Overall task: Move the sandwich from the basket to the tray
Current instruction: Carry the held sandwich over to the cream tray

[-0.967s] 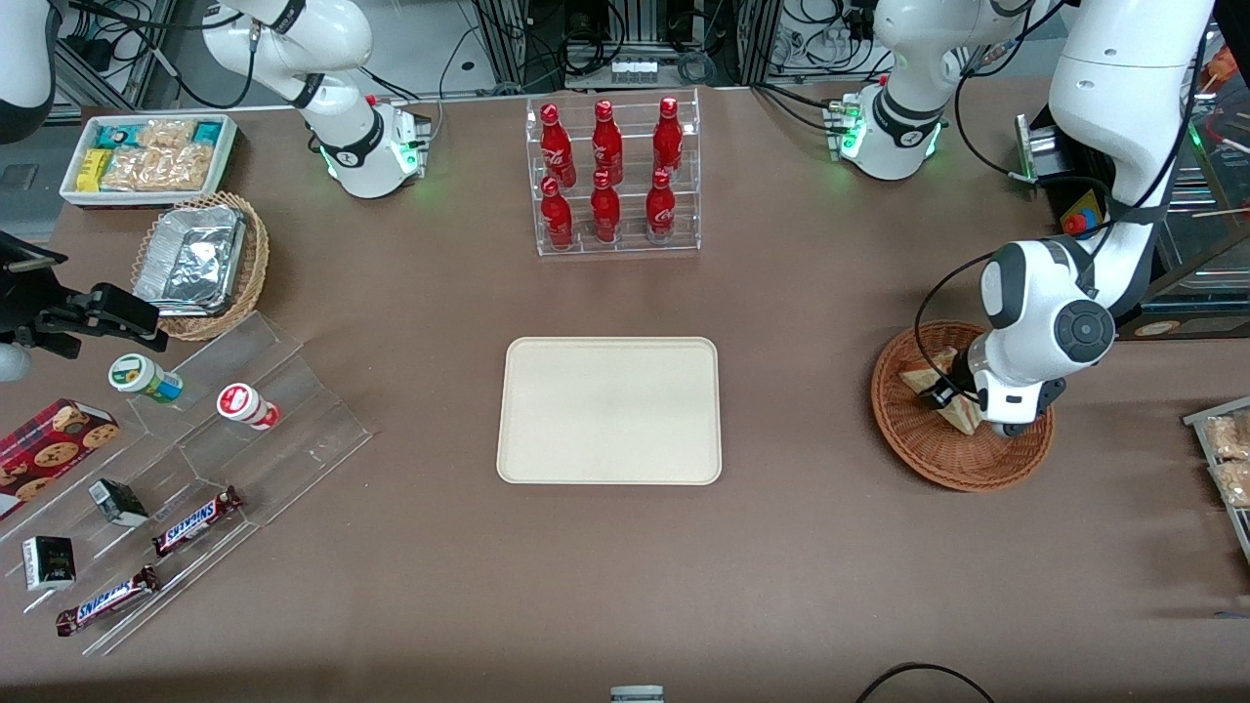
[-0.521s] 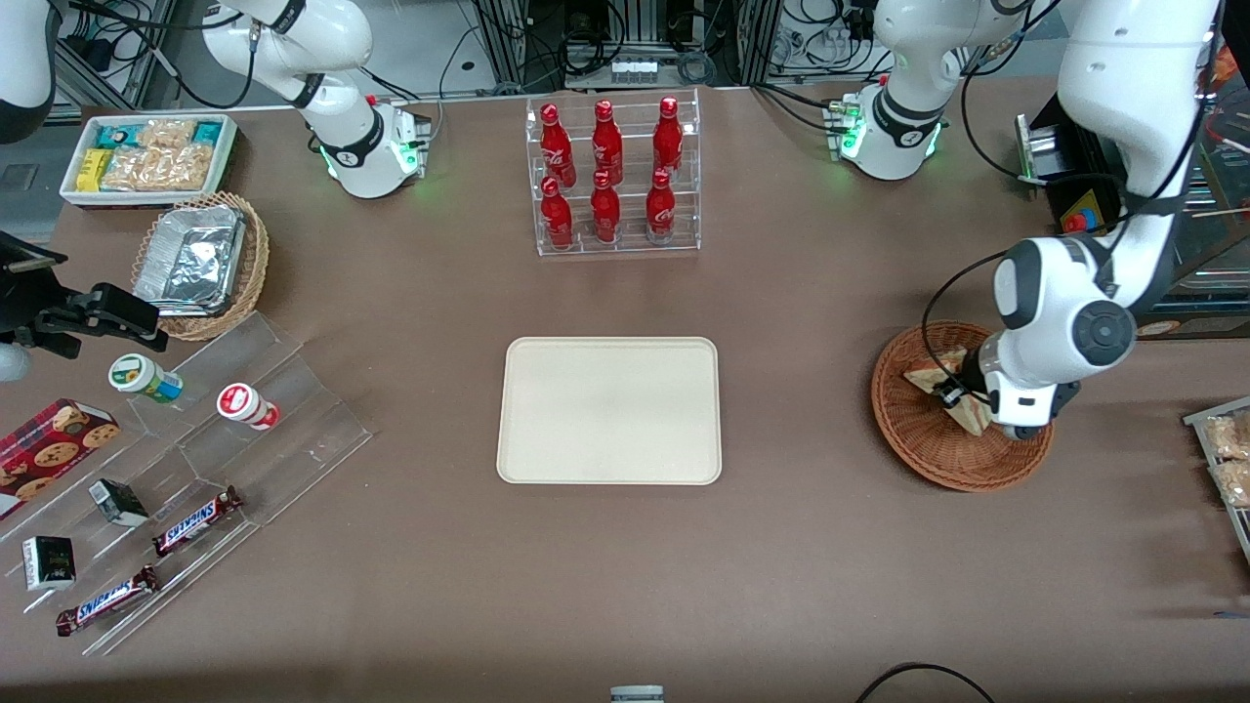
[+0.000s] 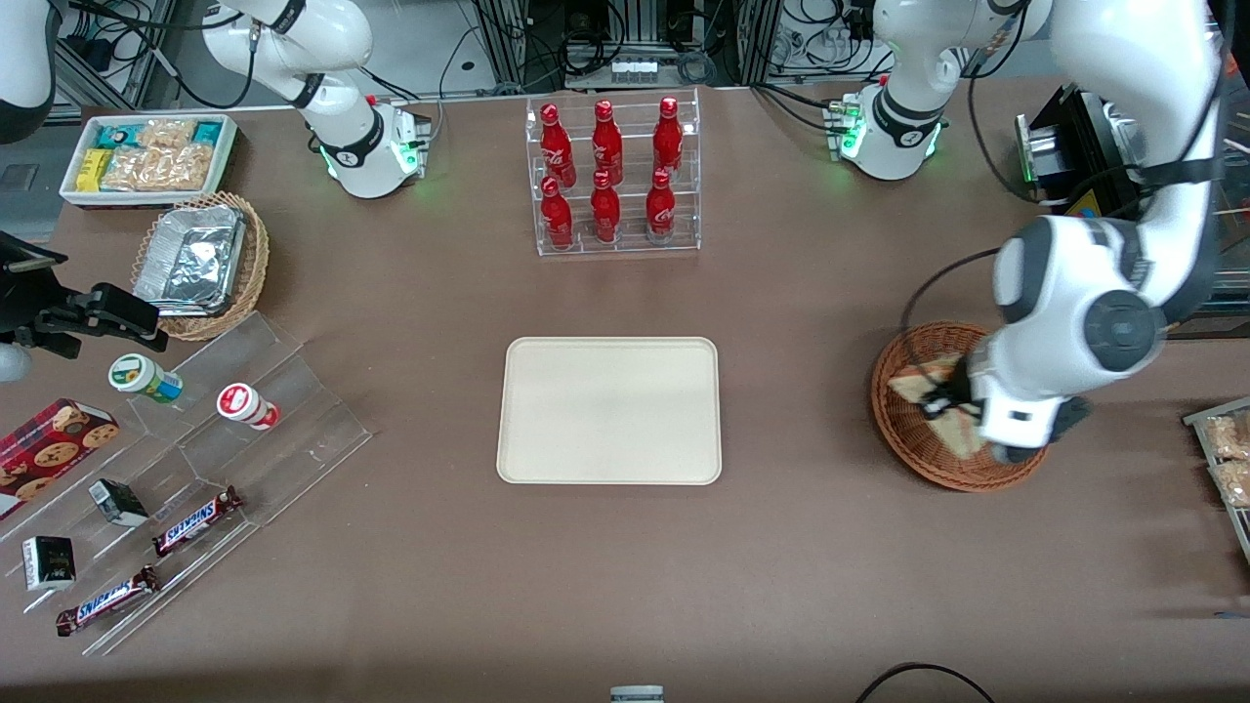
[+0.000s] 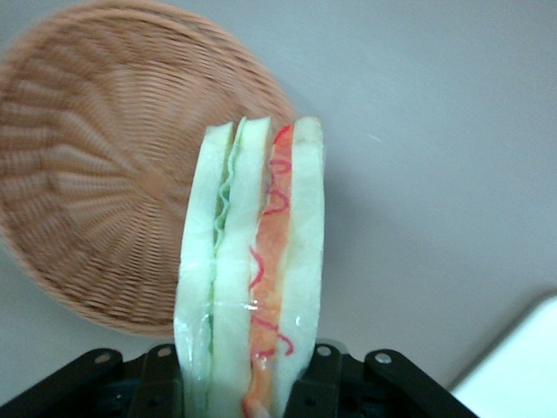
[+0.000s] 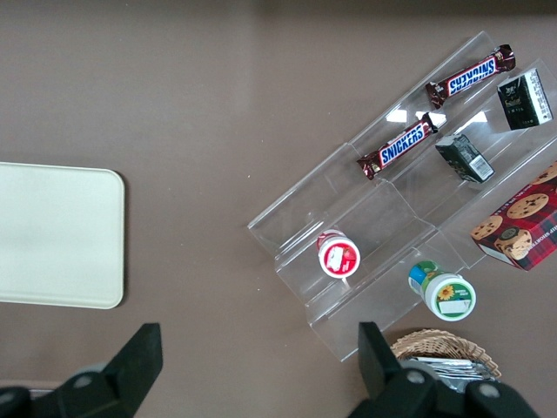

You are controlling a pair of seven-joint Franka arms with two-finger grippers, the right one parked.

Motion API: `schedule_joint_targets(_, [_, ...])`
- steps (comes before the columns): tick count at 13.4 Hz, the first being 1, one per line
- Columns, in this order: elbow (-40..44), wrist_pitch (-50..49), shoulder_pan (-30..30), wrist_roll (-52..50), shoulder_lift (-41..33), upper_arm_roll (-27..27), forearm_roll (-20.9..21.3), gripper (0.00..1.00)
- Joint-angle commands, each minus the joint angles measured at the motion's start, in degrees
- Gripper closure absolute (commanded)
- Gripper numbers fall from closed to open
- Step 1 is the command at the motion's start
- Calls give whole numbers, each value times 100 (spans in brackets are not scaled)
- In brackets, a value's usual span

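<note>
My left gripper is shut on the sandwich, a pale bread wedge with red and green filling. It holds the sandwich a little above the reddish-brown wicker basket at the working arm's end of the table. In the left wrist view the sandwich stands on edge between the black fingers of the gripper. The basket below it shows nothing inside. The cream tray lies at the table's middle, toward the parked arm from the basket. Its corner shows in the left wrist view.
A clear rack of red bottles stands farther from the camera than the tray. A stepped acrylic stand with snack bars and cups, a tan basket with a foil container and a white snack bin lie toward the parked arm's end.
The gripper has risen with the sandwich in it, lifting it off the basket's floor. The arm's wrist now shows larger and higher above the basket.
</note>
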Motion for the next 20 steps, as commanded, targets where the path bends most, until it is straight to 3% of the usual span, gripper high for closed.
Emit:
schedule_joint_targets(1, [743, -138, -716, -41, 706, 58, -83, 65])
schedule_joint_targets(9, [1569, 29, -2246, 564, 1866, -3, -91, 64])
schedule_joint_targets(15, [2676, 161, -2528, 927, 3026, -109, -214, 59])
schedule_joint_targets(20, [2766, 362, -2793, 337, 3212, -109, -206, 59])
